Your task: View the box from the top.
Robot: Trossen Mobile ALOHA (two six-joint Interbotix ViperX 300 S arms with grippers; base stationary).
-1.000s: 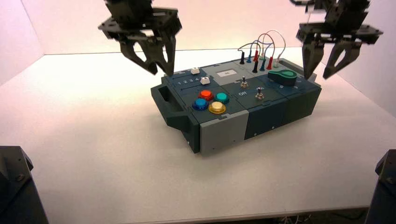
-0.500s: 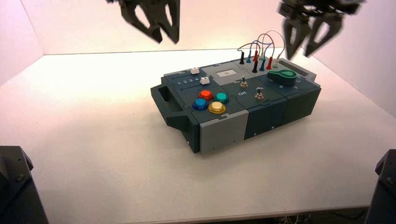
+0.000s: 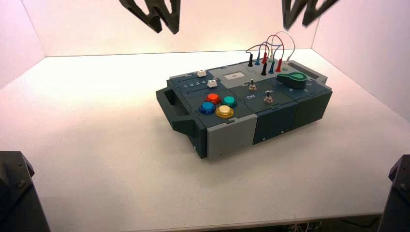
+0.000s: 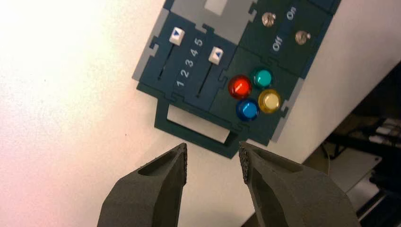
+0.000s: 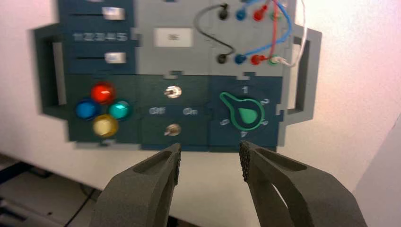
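The box is a flat dark teal and grey panel box on the white table, turned a little, with a handle at its left end. It bears red, teal, blue and yellow round buttons, two toggle switches, two sliders with white caps, a green knob and plugged wires. My left gripper is open high above the box's left part. My right gripper is open high above the wires. The left wrist view shows the buttons and handle. The right wrist view shows nearly the whole top.
White walls close the table at the back and both sides. Dark arm bases stand at the front left and front right corners. Beyond the table's front edge, the left wrist view shows dark equipment.
Both grippers have risen well above the box; only their fingertips still show at the top of the high view. The box has not moved.
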